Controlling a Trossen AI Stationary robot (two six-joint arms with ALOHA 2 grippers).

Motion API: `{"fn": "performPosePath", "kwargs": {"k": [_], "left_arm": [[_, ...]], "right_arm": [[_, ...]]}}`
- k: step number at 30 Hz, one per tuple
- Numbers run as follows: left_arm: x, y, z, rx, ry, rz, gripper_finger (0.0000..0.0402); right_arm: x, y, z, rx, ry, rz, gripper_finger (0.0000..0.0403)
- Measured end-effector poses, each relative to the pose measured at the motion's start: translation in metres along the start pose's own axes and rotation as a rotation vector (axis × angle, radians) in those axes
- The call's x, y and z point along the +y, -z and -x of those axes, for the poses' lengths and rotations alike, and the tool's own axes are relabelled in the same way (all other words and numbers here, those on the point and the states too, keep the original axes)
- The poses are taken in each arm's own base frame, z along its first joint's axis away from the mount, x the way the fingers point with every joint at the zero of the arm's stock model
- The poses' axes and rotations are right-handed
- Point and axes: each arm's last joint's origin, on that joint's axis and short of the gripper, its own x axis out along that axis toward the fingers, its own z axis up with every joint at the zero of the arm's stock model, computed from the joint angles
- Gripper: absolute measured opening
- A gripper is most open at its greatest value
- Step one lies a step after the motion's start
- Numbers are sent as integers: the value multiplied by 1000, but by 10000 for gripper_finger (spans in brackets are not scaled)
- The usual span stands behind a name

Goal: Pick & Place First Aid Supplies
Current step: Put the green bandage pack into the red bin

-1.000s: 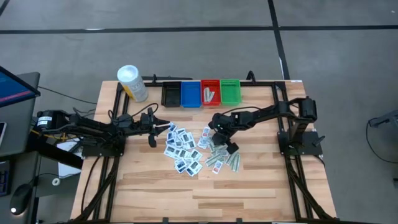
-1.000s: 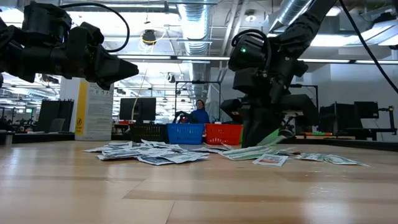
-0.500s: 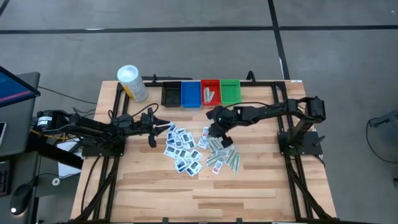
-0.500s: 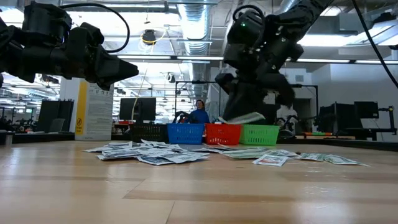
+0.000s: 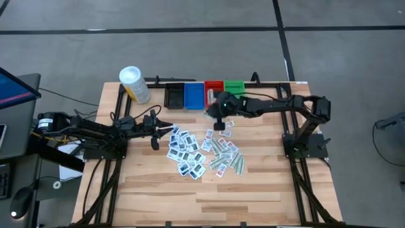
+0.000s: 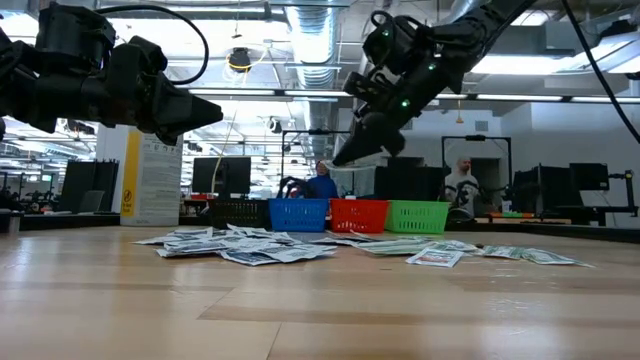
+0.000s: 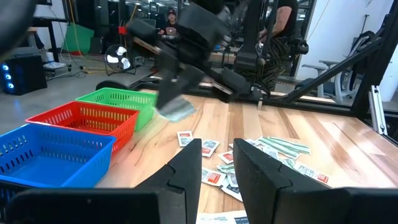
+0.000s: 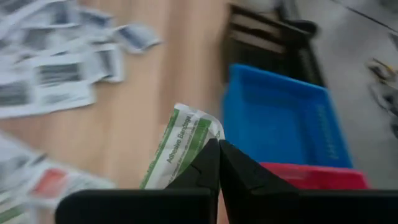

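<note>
A pale green-and-white bandage packet (image 8: 180,149), thin and slightly curled, hangs pinched in the closed right gripper (image 5: 219,124), which has risen from the scattered pile of packets (image 5: 201,151) and swung toward the red bin (image 5: 214,94) since a second ago. The flat paper packets lie loose on the pale wooden table (image 5: 253,190). The left gripper (image 5: 155,134) stays beside the pile, fingers narrowly parted, holding nothing. The bins are ribbed plastic.
</note>
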Motion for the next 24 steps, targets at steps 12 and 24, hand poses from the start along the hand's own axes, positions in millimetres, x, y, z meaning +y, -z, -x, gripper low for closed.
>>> {"fn": "performPosePath", "kwargs": {"k": [12,24], "left_arm": [[0,0,0,1,0,0,93],[0,0,0,1,0,-1,93]], "right_arm": [[-55,18,0,-9,299,-271,1],[-94,43,0,-33,415,-501,1]]}}
